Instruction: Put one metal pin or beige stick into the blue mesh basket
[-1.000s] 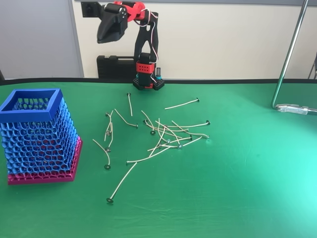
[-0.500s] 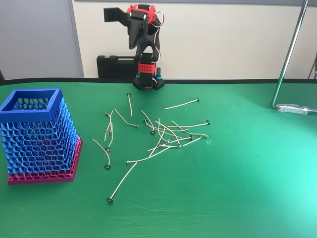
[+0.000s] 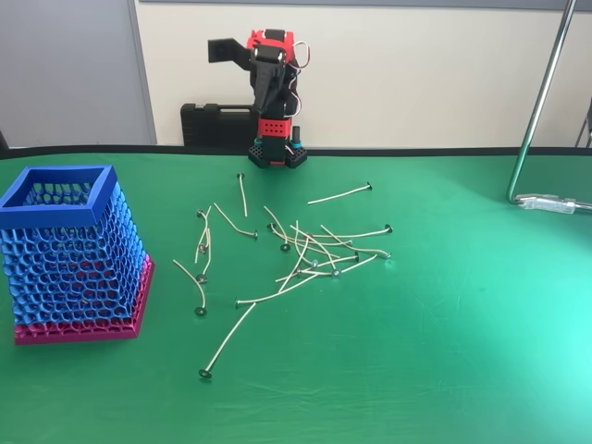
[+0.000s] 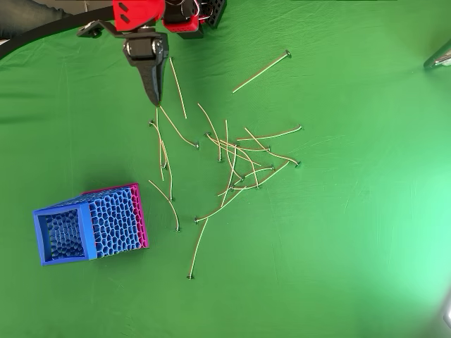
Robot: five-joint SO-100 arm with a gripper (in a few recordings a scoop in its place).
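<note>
1. Many beige sticks scattered on green table, none in gripper.
2. Gripper raised near arm base, jaws together, empty.
3. Blue mesh basket upright at left in fixed view, apart from sticks.

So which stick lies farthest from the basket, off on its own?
The stick nearest the top right in the overhead view: it lies alone, beyond the tangled pile, on the far side from the blue mesh basket.

we see a green table. on it: scattered sticks mid-table, basket at left in the fixed view, arm base at far edge.
</note>
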